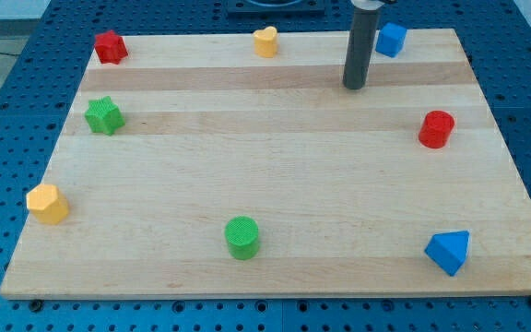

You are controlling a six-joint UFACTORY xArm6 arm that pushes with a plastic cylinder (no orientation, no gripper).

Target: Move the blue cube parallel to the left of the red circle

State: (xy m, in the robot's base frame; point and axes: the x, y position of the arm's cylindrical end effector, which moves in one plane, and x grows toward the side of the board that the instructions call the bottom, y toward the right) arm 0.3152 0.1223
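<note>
Blue cube (391,40) at one o'clock on tabletop (265,184), well above red circle (437,129); untouched, whole push left. My tip (354,87) just beside, at seven o'clock. No hand fitted.

My tip (354,87) rests on the wooden board (275,184), just below-left of the blue cube (391,40); the red cylinder (437,129) lies well apart at the view's right.

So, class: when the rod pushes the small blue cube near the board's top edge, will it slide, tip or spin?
The blue cube looks squat and flat-bottomed, so it probably slides across the smooth wooden board rather than tipping. My tip sits to its lower left, apart from it; an off-centre push would likely spin it.
</note>
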